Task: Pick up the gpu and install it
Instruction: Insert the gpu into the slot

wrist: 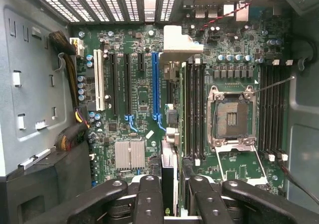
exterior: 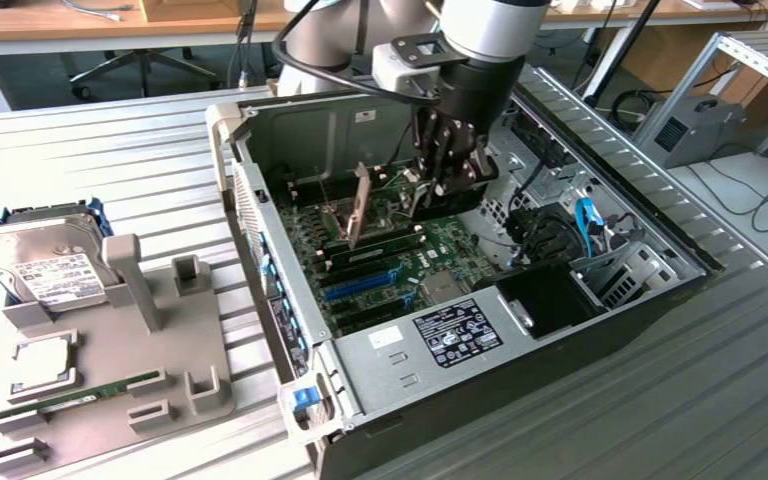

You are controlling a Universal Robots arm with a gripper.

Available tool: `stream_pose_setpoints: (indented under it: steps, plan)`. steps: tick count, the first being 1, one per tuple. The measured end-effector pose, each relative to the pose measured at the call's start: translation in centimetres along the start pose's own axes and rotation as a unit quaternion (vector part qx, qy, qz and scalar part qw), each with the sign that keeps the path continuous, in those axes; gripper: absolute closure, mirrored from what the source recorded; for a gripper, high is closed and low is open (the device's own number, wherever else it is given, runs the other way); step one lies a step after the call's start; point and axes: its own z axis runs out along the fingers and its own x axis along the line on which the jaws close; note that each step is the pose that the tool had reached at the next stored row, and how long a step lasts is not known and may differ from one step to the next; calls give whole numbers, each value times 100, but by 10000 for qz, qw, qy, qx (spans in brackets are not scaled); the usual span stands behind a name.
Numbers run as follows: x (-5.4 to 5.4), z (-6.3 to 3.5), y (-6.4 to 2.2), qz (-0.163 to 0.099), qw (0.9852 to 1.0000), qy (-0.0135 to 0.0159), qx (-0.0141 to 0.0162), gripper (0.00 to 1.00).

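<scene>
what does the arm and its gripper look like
The arm is a thick silver-grey tube with a pale rounded joint behind it. A black cable loops beside it. A light grey box with a dark face sits at the wrist. The gripper is black, with jointed, linked fingers studded with round silver pins.

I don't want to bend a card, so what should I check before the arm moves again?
1. gpu held in the gripper: ok, clamped edge-on.
2. Long blue slot free: ok, empty.
3. Card lined up over that slot: cannot tell.
4. Silver bracket reaches the case's rear wall: no.
5. Card seated: no.
</scene>
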Motion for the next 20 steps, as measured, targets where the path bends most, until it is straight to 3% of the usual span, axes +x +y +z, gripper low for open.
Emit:
stream_pose_setpoints:
  steps: [20]
  plan:
    - [25, 34, 35, 0, 10000, 0, 0, 74]
